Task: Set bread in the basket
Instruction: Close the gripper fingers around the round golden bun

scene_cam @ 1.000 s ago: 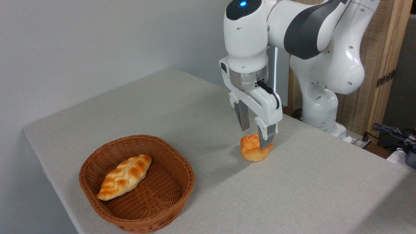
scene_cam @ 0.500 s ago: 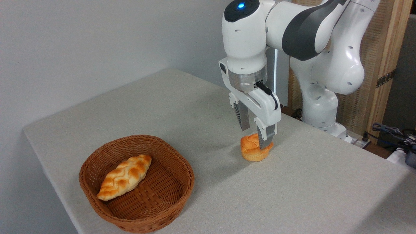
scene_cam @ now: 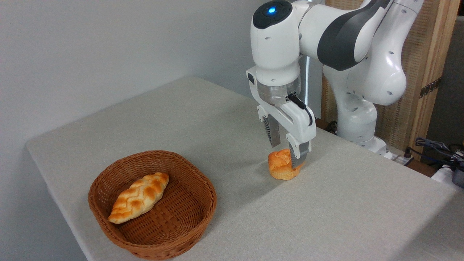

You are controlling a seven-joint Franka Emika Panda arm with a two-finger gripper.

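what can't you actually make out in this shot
- Whether the gripper touches the bun: the near finger covers the bun's right side, the far fingertip sits behind its top.
- The basket's near inner wall and the floor below it: hidden by its own front rim.
- The underside of the braided loaf.
- The table's right and front edges: cut off by the frame.
- The arm's base: behind the table edge.

The white arm reaches down from two o'clock, wrist vertical, gripper [scene_cam: 286, 154] pointing down, fingers spread apart.
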